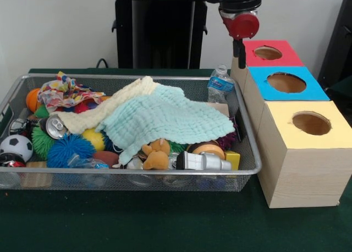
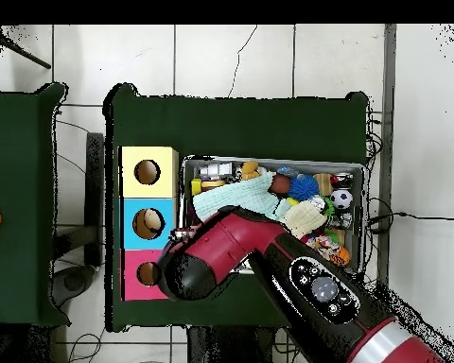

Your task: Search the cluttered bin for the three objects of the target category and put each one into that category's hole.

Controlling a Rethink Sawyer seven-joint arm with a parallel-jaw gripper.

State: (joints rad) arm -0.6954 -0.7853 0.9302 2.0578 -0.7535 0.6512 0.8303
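Note:
The bin (image 1: 137,173) is a wide wire-mesh basket on the green table, full of clutter; in the overhead view its rim (image 2: 269,160) shows right of the boxes. Three wooden boxes with round holes stand beside it: red top (image 1: 268,53), blue top (image 1: 286,82), yellow top (image 1: 311,123). My gripper (image 1: 240,56) hangs below the red wrist, just above the red box's edge nearest the bin. It holds nothing. In the overhead view the arm's wrist (image 2: 188,269) covers the gripper, beside the red box (image 2: 136,274).
A mint cloth (image 1: 165,117) and a cream cloth (image 1: 113,108) cover the bin's middle. Around them lie a water bottle (image 1: 220,84), a can (image 1: 55,126), a soccer ball (image 1: 15,146), a blue spiky ball (image 1: 69,150), a brown plush toy (image 1: 155,154) and a patterned cloth (image 1: 63,92).

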